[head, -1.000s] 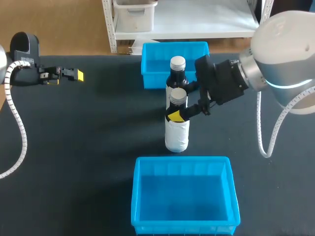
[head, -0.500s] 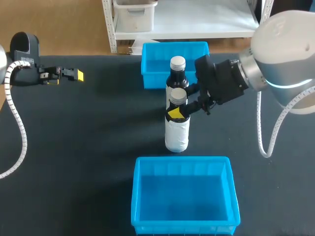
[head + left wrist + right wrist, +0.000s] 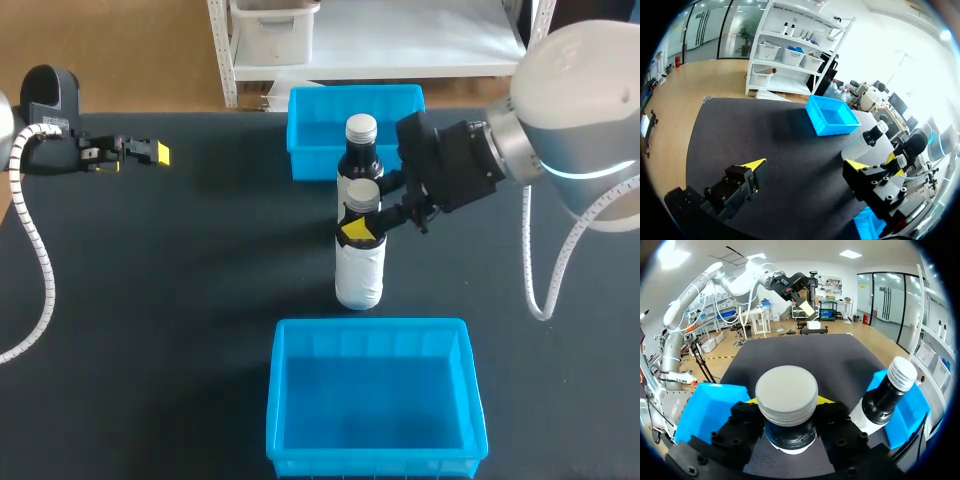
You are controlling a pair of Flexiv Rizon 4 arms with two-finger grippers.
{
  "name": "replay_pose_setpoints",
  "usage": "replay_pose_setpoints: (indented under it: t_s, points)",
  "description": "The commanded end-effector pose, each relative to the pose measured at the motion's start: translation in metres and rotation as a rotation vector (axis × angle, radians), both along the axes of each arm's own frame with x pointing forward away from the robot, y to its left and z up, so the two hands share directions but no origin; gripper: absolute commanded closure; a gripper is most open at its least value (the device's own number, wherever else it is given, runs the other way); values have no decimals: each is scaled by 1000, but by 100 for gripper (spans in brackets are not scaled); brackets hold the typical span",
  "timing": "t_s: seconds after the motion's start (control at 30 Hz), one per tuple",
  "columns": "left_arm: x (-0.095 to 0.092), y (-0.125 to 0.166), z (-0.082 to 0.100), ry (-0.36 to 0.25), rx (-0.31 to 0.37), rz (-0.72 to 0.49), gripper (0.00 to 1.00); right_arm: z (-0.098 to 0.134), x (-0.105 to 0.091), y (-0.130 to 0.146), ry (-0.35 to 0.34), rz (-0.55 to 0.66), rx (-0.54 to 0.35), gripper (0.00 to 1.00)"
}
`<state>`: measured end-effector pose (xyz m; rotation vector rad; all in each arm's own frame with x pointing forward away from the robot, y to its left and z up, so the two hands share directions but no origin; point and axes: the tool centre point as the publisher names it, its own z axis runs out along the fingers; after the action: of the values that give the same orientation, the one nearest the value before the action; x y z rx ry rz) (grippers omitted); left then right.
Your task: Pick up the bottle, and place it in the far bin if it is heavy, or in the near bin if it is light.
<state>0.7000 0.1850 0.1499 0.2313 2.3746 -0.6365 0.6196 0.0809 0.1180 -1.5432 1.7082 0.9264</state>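
In the head view, the bottle [image 3: 359,265] stands upright just right of the frame's middle on the dark table [image 3: 180,300]. Its long axis is vertical, its grey cap points up and a white label wraps its lower body. The right gripper [image 3: 361,229], reaching in from the right edge, pinches it at the neck under the cap. Just behind it, toward the top of the frame, a second bottle [image 3: 359,155] also stands upright in front of the far bin [image 3: 310,150]. The near bin [image 3: 370,325] lies at the lower middle, apart from the bottle. The left gripper [image 3: 148,152] sits at the upper left, well apart from all of this.

In the left wrist view, the left gripper [image 3: 807,165] has its fingers spread wide over bare table. The far bin [image 3: 832,117] is ahead of it, and the second bottle [image 3: 862,142] is beside one finger.

In the right wrist view, the right gripper [image 3: 788,401] clamps the bottle's [image 3: 786,395] neck from both sides, with the cap facing the camera. The second bottle [image 3: 887,395] stands just beside it, against the far bin [image 3: 912,410]. The near bin [image 3: 705,405] is on the other side.
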Motion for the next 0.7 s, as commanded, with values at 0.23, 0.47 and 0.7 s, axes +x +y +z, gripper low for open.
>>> replay_pose_setpoints:
  t_s: [0.23,0.47,0.7]
  points:
    - [0,0,0,0,0,0,0,-2,-1,-3,2,-2,0,83]
    - [0,0,0,0,0,0,0,-2,-3,-2,2,5,-2,100]
    - [0,0,0,0,0,0,0,1,-3,1,-1,14,-6,100]
